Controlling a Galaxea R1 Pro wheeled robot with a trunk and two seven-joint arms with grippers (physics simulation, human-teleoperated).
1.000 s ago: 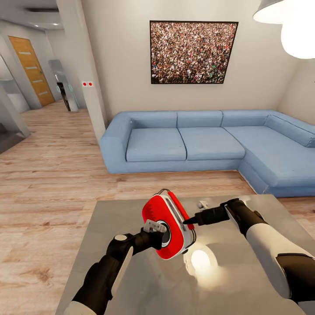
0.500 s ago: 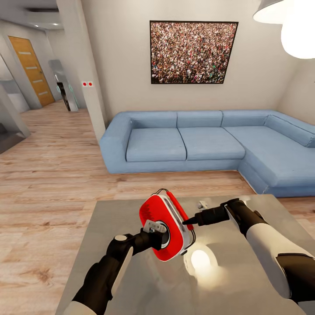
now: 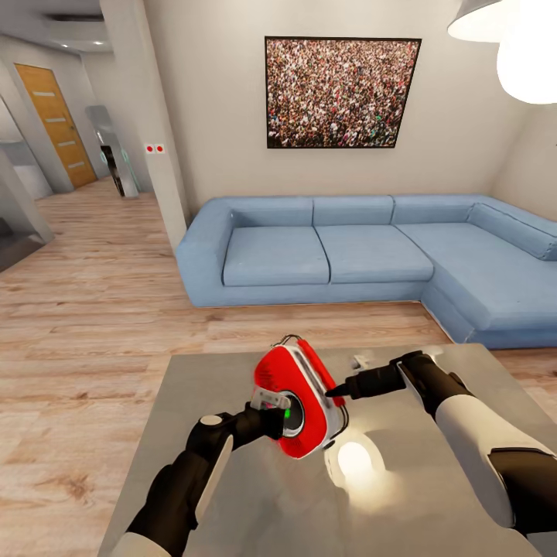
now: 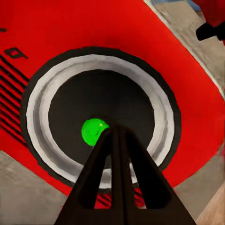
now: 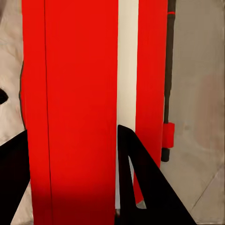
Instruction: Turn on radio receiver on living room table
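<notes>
radio receiver [image 3: 298,402] held up above my bench [image 3: 232,495], 12 o'clock | right jaws [image 3: 334,391] clamp its edge | left jaws [image 3: 280,418] together, on dial | green light glows: looks on, job about done

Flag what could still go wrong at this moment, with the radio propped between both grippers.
1. The radio receiver is held tilted above the table; if the right gripper at its edge lets go, it may fall.
2. The left gripper, shut, presses the dial with its green light; further pushing could slide the radio.
</notes>
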